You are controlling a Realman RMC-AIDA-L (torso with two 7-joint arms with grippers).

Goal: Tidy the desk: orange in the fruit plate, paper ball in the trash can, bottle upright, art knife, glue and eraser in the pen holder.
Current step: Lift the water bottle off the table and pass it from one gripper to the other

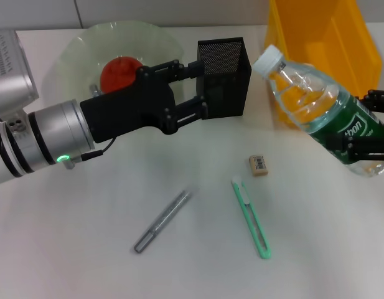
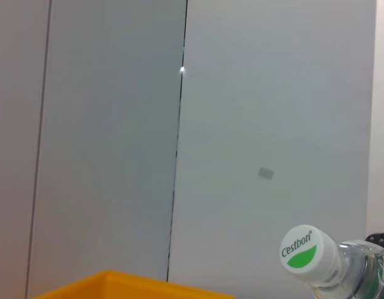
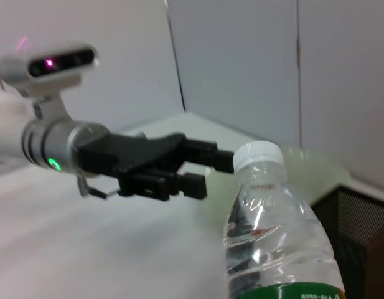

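Note:
My right gripper (image 1: pixel 369 124) is shut on a clear water bottle (image 1: pixel 316 106) with a green label and holds it tilted above the table's right side, white cap (image 1: pixel 269 60) toward the pen holder. The bottle also shows in the right wrist view (image 3: pixel 272 237). My left gripper (image 1: pixel 203 89) is open and empty, raised just left of the black mesh pen holder (image 1: pixel 226 78). An orange (image 1: pixel 120 71) lies in the glass fruit plate (image 1: pixel 73 50). An eraser (image 1: pixel 259 165), a green art knife (image 1: pixel 251 217) and a grey glue stick (image 1: pixel 162 221) lie on the table. No paper ball is in view.
A yellow bin (image 1: pixel 322 37) stands at the back right, behind the bottle. Its rim (image 2: pixel 129 283) and the bottle cap (image 2: pixel 307 252) show in the left wrist view against a grey wall. My left gripper (image 3: pixel 211 169) shows in the right wrist view.

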